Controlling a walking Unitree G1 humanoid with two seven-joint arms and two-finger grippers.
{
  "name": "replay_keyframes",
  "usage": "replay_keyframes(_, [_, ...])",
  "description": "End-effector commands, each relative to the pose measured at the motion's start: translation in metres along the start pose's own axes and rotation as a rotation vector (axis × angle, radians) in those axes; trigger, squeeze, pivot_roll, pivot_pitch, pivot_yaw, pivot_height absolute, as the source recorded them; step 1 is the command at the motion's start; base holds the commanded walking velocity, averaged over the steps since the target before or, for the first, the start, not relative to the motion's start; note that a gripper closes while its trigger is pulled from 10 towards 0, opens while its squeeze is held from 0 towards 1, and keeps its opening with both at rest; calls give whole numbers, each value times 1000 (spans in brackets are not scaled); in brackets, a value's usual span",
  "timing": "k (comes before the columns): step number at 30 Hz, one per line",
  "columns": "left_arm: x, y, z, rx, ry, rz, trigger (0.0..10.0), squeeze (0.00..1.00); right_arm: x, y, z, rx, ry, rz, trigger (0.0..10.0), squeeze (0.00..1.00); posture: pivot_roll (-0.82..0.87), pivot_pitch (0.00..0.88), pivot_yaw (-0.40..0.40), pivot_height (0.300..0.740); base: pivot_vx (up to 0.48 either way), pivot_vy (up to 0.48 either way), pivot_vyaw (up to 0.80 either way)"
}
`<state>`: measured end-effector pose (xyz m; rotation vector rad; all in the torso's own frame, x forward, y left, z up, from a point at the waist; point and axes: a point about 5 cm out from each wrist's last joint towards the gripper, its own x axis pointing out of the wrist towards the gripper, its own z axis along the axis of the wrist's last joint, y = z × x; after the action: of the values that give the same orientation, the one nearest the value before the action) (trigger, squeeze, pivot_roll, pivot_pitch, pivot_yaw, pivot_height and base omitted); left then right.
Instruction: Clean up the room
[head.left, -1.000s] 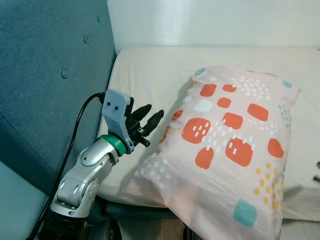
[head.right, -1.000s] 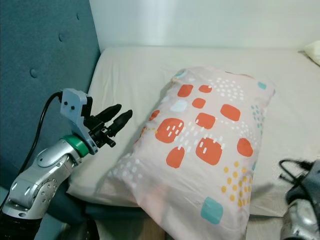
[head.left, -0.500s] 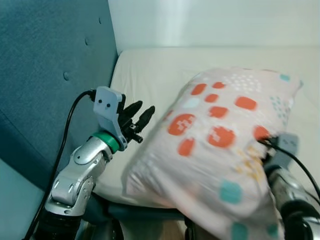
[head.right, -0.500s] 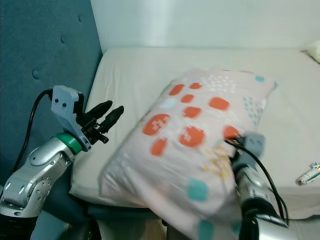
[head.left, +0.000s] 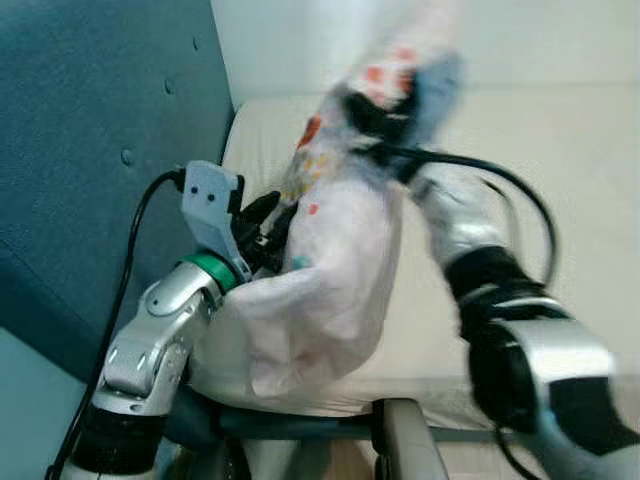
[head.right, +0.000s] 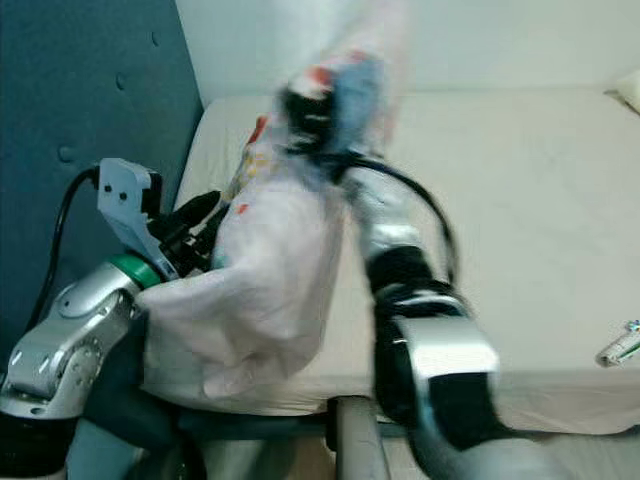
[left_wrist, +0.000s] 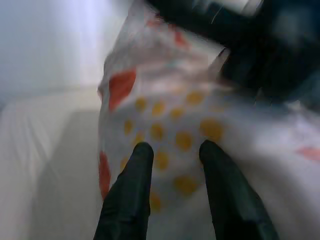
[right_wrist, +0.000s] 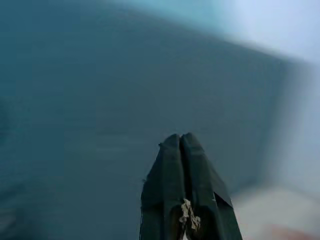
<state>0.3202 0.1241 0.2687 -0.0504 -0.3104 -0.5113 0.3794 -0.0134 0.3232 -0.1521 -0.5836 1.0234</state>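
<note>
The bed (head.left: 560, 150), with its cream sheet, ran along a blue headboard (head.left: 90, 150) on the robot's left. The pillow (head.left: 330, 280), pale pink with orange patches and yellow dots, hung above the bed's left front corner, close to the headboard. Its long axis stood nearly upright, the top end lifted toward the wall and the loose lower end sagging down to the mattress edge. A second before, it had lain flat across the middle of the bed with its long axis slanting from the near left to the far right; half a second before, its near end had only begun to rise. The right arm, then low at the right edge, had swung up and across to the left, blurred by motion. The right gripper (head.left: 375, 110) was at the pillow's top end, and in the right wrist view its fingers (right_wrist: 170, 200) were pressed together with a scrap of cloth pinched between them, the headboard beyond. The left gripper (left_wrist: 172, 160) sat beside the pillow's lower half, its two fingers narrowly parted, tips just at the dotted fabric, gripping nothing. A small object (head.right: 620, 350) lay at the right, too blurred to identify.
</note>
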Motion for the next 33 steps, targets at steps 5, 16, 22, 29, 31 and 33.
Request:
replay_keyframes(5, [-1, 14, 16, 3, -68, 54, 10000, 0, 1, 26, -13, 33, 7, 162, 10000, 0, -39, 131, 143, 571, 0, 0, 0])
replay_keyframes(16, [2, 50, 113, 105, -402, 177, 10000, 0, -83, 9, -49, 131, 85, 83, 10000, 0, -63, 139, 126, 571, 0, 0, 0])
replay_keyframes(22, [4, 25, 119, 32, -414, -32, 10000, 0, -113, -17, -60, 114, 162, -79, 10000, 0, -57, 138, 126, 571, 0, 0, 0])
replay_keyframes(29, [4, 11, 96, -1, -329, -92, 10000, 0, -133, -31, -46, 87, 153, -187, 10000, 0, -61, 142, 136, 571, 0, 0, 0])
replay_keyframes(31, [3, 7, 91, -8, -309, -126, 10000, 0, -141, -36, -45, 73, 165, -215, 10000, 0, -64, 142, 135, 571, 0, 0, 0])
replay_keyframes(33, [2, 7, 80, -8, -258, -107, 10000, 0, -146, -40, -34, 77, 105, -239, 10000, 0, -60, 142, 126, 571, 0, 0, 0])
